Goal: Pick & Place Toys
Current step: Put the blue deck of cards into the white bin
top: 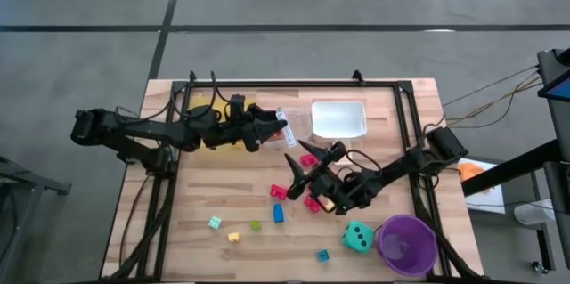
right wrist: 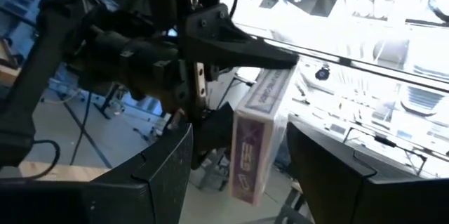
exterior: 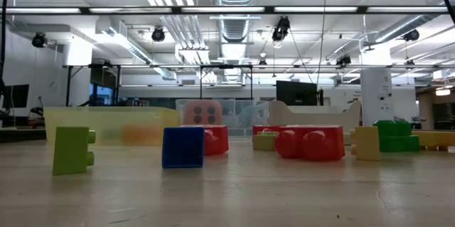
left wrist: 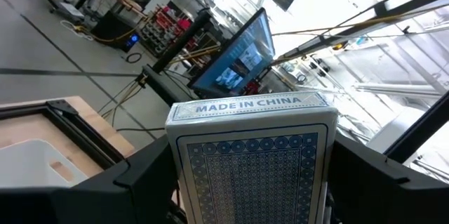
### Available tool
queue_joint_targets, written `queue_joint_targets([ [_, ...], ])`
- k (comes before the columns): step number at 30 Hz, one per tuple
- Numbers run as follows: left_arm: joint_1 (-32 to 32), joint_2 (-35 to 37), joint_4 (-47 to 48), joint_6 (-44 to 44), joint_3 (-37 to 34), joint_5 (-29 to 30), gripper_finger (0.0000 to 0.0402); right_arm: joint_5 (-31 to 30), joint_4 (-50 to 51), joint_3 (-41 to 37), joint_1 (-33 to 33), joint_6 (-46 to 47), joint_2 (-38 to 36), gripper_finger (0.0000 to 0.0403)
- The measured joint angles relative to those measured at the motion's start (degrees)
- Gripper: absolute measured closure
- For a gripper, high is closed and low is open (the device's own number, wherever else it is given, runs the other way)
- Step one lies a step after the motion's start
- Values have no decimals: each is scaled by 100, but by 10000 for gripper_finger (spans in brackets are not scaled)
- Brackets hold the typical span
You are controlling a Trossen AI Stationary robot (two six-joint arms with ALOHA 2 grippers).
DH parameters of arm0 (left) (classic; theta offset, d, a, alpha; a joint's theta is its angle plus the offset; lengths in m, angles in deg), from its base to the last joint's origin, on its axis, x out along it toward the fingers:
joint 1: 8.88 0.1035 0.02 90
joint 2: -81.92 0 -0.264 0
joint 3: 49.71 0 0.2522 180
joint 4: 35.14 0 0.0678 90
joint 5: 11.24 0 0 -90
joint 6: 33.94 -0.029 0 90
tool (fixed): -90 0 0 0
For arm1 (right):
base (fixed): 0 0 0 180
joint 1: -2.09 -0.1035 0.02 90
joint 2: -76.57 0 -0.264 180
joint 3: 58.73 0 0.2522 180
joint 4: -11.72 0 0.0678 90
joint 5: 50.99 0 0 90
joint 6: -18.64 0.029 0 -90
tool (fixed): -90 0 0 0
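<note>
we hold a card box [left wrist: 252, 161] in the left end effector [top: 278, 128], raised above the back of the surface [top: 240, 248] near the clear tray [top: 296, 124] and the white tray [top: 338, 119]. the jaws close on the box's two narrow sides, as the left wrist view shows; its top flap reads "made in china" and its face carries a blue lattice pattern. the right wrist view shows the same box side-on, a thin purple-edged pack.

we judge the box light and stiff, with smooth printed card that may slip; thin walls could crush under heavy clamping. the best hold is across the broad faces near the middle.

the right end effector [top: 307, 170] hovers over the middle of the surface with jaws partly parted and nothing between them, pointing toward the box. beneath and beside it lie red and pink blocks [top: 283, 192]; a blue block [top: 278, 214], a green block [top: 256, 225] and a yellow block [top: 233, 237] lie nearer the front. a teal die [top: 358, 237] sits just beside the purple cup [top: 408, 244]. these blocks look hard, light and easy to pinch across flat sides.
</note>
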Motion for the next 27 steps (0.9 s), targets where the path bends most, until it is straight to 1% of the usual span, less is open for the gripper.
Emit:
queue_joint_targets([
  [6,0,0,-106,19,0,-41,111,-11,-34,105,137,-90,0,173],
  [9,-11,0,-107,22,0,-66,111,97,-32,134,209,-94,0,173],
  [12,-11,0,-116,22,0,-155,111,95,-27,206,292,-113,0,181],
  [14,-11,0,-129,21,0,-177,111,110,-20,209,356,-94,0,197],
  [16,-9,0,-133,22,0,-197,111,110,5,202,390,-74,0,221],
  [23,-9,9,-167,23,0,-264,111,84,61,194,389,-74,-4,336],
  [27,-4,13,-170,22,0,-355,111,47,95,196,388,-179,-30,341],
])
